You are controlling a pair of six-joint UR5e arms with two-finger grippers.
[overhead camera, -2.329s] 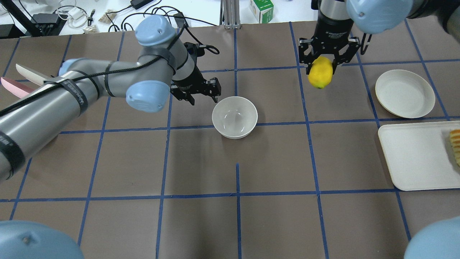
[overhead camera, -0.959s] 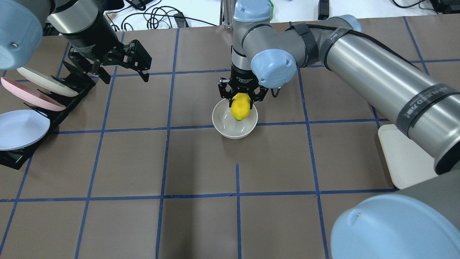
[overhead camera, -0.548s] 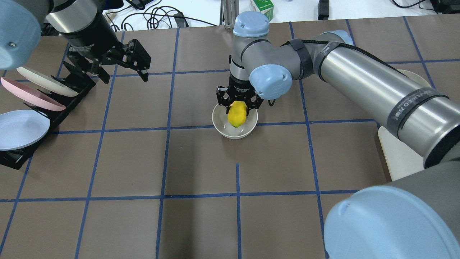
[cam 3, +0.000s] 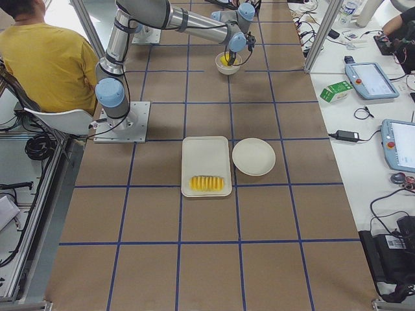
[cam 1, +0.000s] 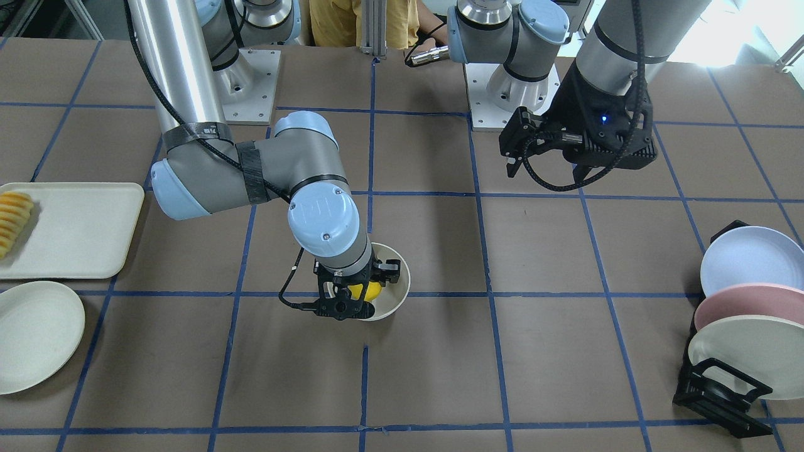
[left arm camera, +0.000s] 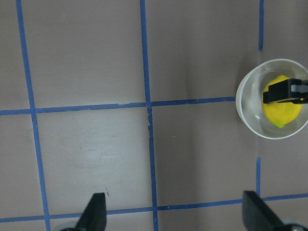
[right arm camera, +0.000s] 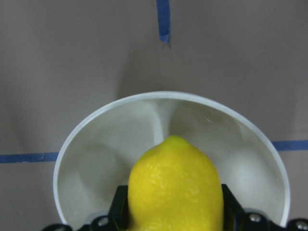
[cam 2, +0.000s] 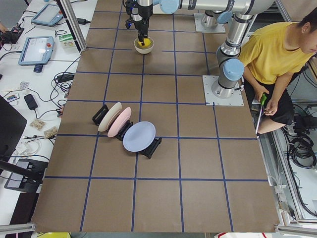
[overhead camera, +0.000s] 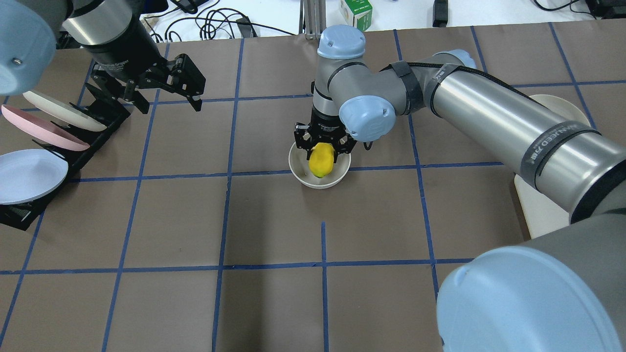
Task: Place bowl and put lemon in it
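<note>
The off-white bowl (overhead camera: 318,184) stands upright on the brown table near the middle. My right gripper (overhead camera: 321,155) reaches down into it and is shut on the yellow lemon (overhead camera: 321,164), whose lower half sits inside the bowl. In the right wrist view the lemon (right arm camera: 175,187) is clamped between the fingers above the bowl's inner wall (right arm camera: 96,144). I cannot tell whether the lemon touches the bottom. My left gripper (overhead camera: 168,101) is open and empty, up high to the left, near the plate rack. The left wrist view shows the bowl (left arm camera: 246,96) and the lemon (left arm camera: 281,114) from afar.
A black rack (overhead camera: 73,146) with three plates stands on the table's left side. A cream plate (cam 1: 31,336) and a white tray (cam 1: 69,232) with ridged yellow slices (cam 1: 12,220) lie on my right side. A person in yellow (cam 2: 277,54) sits behind the bases.
My right arm carried the lemon from the right side to the bowl and lowered it in. My left arm drew back from the bowl to the plate rack, still open.
</note>
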